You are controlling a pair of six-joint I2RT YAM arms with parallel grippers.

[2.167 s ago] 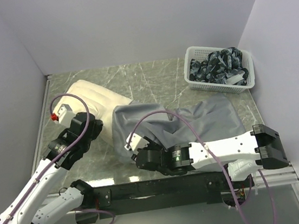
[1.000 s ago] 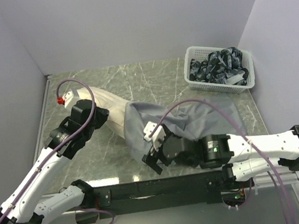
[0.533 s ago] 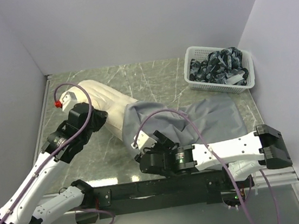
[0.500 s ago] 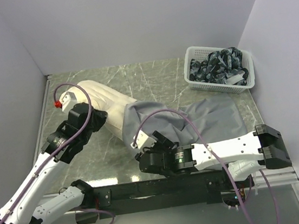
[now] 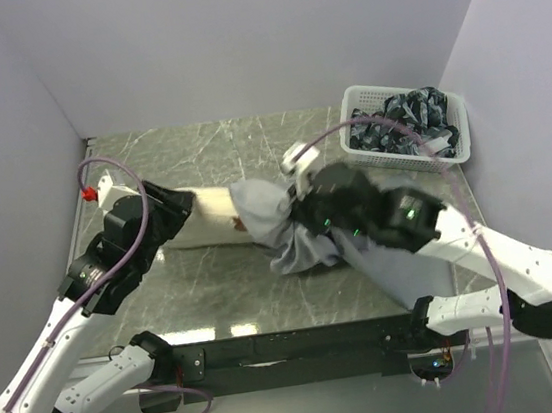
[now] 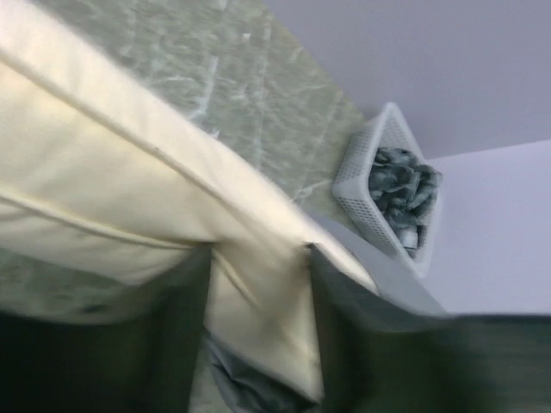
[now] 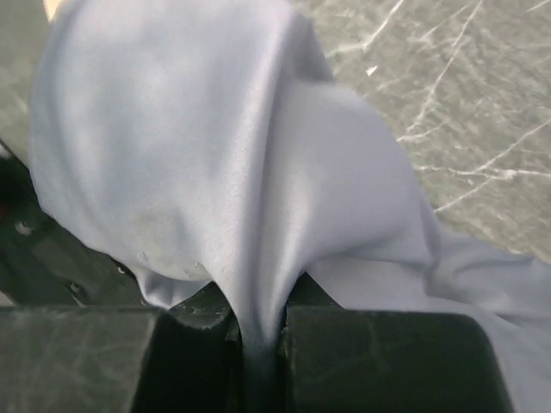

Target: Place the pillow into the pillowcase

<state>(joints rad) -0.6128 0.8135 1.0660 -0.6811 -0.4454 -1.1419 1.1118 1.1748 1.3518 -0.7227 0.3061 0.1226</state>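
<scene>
The cream pillow (image 5: 213,207) is raised above the marble table, its right end inside the mouth of the grey pillowcase (image 5: 281,228). My left gripper (image 5: 178,210) sits at the pillow's left end. In the left wrist view this gripper (image 6: 258,258) is open, its dark fingers (image 6: 172,327) flanking a fold of the pillow (image 6: 129,172), with grey pillowcase (image 6: 250,387) beyond. My right gripper (image 5: 299,226) is shut on a bunched fold of the pillowcase (image 7: 215,155) and holds it raised off the table; the fabric runs down between the jaws of the right gripper (image 7: 258,323).
A white basket (image 5: 359,156) full of dark patterned cloths stands at the back right, also seen as the basket (image 6: 366,168) in the left wrist view. Purple-grey walls close in the table on the left, back and right. The pillowcase's tail trails toward the front right.
The right gripper has shut on the pillowcase and lifted it up and toward the back. The left gripper has opened on the pillow. More of the pillow is covered.
</scene>
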